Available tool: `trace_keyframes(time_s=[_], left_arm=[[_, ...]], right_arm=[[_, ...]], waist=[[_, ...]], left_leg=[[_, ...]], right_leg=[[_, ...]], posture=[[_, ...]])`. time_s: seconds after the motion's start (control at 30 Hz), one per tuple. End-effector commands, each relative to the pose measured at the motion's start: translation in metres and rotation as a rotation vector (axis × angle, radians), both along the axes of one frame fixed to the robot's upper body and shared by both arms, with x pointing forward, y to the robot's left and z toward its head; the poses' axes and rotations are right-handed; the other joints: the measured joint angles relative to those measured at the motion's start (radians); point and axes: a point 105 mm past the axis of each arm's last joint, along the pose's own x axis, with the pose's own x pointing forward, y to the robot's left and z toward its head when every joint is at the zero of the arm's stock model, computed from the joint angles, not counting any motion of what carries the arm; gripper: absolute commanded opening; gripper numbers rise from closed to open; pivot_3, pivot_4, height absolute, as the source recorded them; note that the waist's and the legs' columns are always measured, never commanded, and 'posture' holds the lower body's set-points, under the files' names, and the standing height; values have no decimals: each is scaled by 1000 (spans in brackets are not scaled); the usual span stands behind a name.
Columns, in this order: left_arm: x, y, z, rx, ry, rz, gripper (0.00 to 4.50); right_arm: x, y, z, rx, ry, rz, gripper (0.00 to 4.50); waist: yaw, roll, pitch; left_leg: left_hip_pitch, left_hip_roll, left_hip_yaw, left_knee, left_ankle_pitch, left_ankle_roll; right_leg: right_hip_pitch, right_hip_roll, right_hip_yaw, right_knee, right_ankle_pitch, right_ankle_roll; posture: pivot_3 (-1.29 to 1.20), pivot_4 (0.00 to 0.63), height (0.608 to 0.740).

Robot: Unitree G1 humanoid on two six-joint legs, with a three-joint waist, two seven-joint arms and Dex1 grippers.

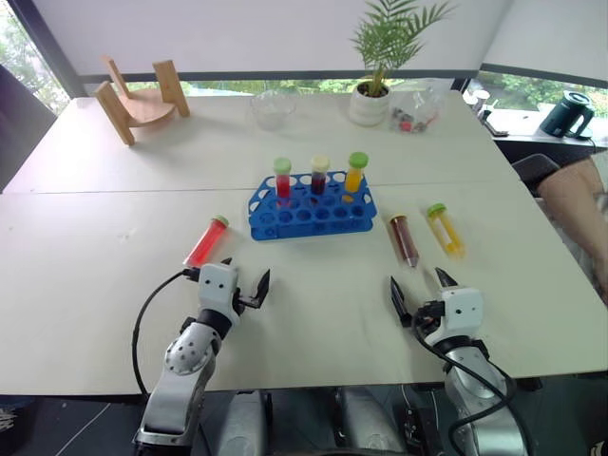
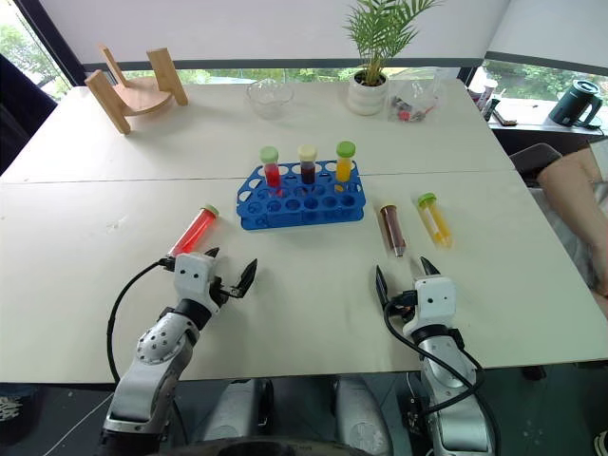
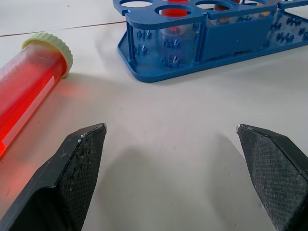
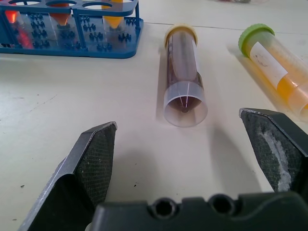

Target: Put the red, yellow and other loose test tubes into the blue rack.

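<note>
Both claws wide open, empty, low over tabletop (image 1: 95,285). Left claw (image 1: 245,278) sits near-left of rack, right claw (image 1: 421,288) near-right.

Blue rack (image 1: 311,211) mid tabletop, flat, between the two claws and a bit beyond them. 3 tubes upright in its back row: red tube w/ green cap (image 1: 283,179), dark tube w/ pale cap (image 1: 319,175), orange tube w/ green cap (image 1: 355,172). Other holes look empty.

Loose red tube (image 1: 206,242) lies on tabletop left of rack, pale cap toward rack, just beyond left claw; in left wrist view it's beside the one finger, not between fingers. Loose brown tube (image 4: 183,72) lies right of rack, pointed end toward right claw, roughly in line w/ the gap between its fingers (image 4: 91,159), not touching. Loose yellow tube (image 4: 281,72), green cap, lies just beside brown one, further right, apart from it.

Far side: wooden stand (image 1: 141,100) far left, glass bowl (image 1: 273,107), potted plant (image 1: 380,57), clear bag (image 1: 415,109) w/ small items. Person's arm (image 1: 575,199) at right edge.
</note>
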Motion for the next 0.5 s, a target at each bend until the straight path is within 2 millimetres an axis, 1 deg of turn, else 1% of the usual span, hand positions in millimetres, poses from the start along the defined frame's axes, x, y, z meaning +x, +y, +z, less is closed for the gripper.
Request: trace_keyframes(time_s=[0.03,0.5], left_arm=[[1,-6,7,-15,-34,-23,4459],[1,-8,7,-35,-31,-21,4459]], right_arm=[[0,-3,2,-2,-3,-3,4500],[-2,-5,3,-8,-4,-5,4500]], waist=[[0,0,0],[1,0,0]], left_leg=[[0,0,0,0,0,0],[0,0,0,0,0,0]], right_leg=[[0,0,0,0,0,0],[0,0,0,0,0,0]], posture=[[0,150,740],[0,150,740]])
